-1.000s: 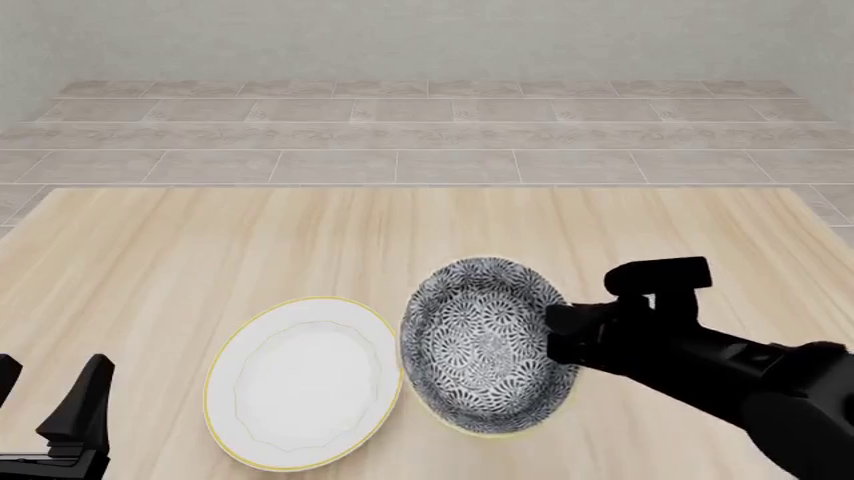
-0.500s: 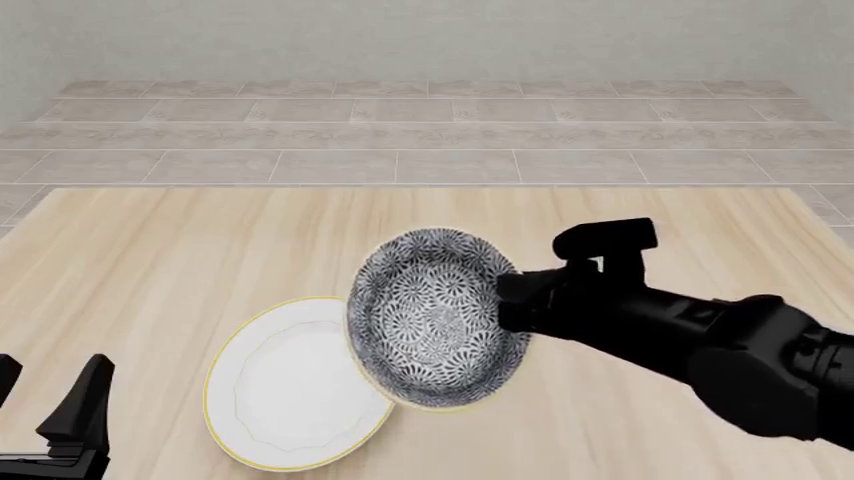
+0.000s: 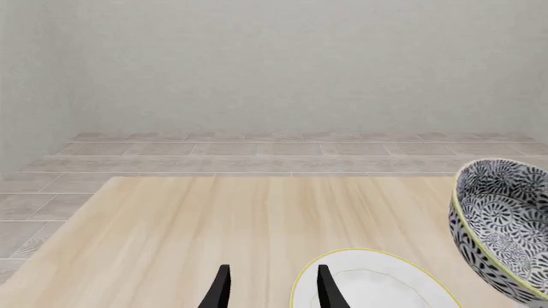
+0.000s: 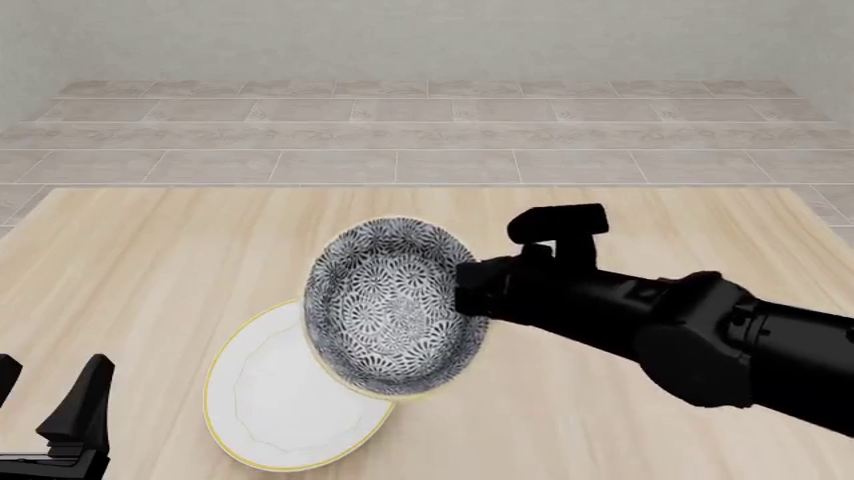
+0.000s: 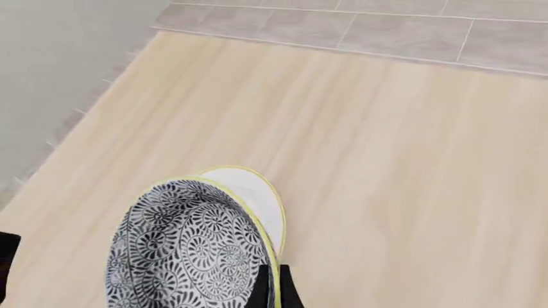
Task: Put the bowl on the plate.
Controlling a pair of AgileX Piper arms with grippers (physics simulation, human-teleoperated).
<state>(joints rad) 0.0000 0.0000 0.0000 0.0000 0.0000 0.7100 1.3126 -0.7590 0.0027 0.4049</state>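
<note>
The bowl (image 4: 390, 308), grey-and-white floral inside with a thin yellow rim, hangs tilted above the table, its lower left part over the right side of the plate (image 4: 274, 405). My right gripper (image 4: 467, 290) is shut on the bowl's right rim; in the right wrist view its fingertips (image 5: 272, 287) pinch the rim of the bowl (image 5: 184, 250), with the plate (image 5: 256, 192) showing beyond it. The plain white plate lies flat on the wood. My left gripper (image 4: 47, 398) stands open and empty at the front left, and its view shows the plate (image 3: 376, 285) and bowl (image 3: 505, 224).
The wooden table (image 4: 174, 260) ends at a grey tiled floor (image 4: 427, 130) and a pale wall behind. Nothing else stands on the table.
My right gripper has carried the bowl left and upward, from beside the plate to partly over the plate's right side. The left gripper has not moved.
</note>
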